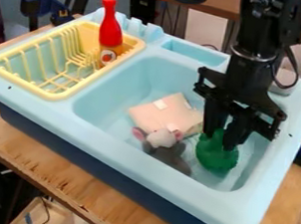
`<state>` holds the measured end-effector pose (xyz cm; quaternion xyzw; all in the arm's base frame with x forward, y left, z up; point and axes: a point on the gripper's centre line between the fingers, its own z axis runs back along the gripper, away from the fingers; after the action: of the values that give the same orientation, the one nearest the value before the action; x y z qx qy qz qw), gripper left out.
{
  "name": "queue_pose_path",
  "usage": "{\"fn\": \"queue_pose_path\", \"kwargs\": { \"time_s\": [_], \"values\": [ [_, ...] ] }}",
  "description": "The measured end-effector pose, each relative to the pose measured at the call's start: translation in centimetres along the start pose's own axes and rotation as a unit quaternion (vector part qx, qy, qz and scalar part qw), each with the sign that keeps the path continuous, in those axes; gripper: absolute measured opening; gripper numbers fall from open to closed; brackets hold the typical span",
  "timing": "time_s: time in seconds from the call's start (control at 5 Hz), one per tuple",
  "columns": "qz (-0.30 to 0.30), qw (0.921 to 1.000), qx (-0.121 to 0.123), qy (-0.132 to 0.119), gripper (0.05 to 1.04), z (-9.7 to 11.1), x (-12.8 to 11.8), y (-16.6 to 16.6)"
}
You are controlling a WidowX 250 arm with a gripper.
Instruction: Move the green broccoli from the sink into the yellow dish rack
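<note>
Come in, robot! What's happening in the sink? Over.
Gripper down at green thing's top. Green thing inside sink basin. Gray toy mouse close beside it, pale pink thing behind mouse. Over.

The sink [105, 127] looks smooth, glossy plastic; the bottle [108, 27], upper left, shiny plastic; the table [57, 167], lower left, rough, splintered wood.

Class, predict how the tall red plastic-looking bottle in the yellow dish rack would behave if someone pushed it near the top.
The bottle would probably tip rather than slide, being tall and narrow. Its smooth, straight-standing body looks stiff and perhaps slippery. The yellow rack around its base might limit any rolling.
</note>
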<state>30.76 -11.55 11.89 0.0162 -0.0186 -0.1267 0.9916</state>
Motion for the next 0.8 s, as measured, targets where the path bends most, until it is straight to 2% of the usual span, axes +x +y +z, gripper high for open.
{"fn": "queue_pose_path", "kwargs": {
  "time_s": [0.2,0.4,0.6,0.8],
  "values": [
    [0.002,1.0,0.001,0.008,0.311,0.0,-0.3,0.0],
    [-0.01,0.9996,-0.005,0.025,0.311,0.0,-0.8,-0.1],
    [-0.024,0.9994,-0.017,-0.016,0.311,4.0,0.3,-0.2],
    [-0.034,0.9968,-0.005,-0.072,0.31,8.5,0.5,1.8]
  ]
}}
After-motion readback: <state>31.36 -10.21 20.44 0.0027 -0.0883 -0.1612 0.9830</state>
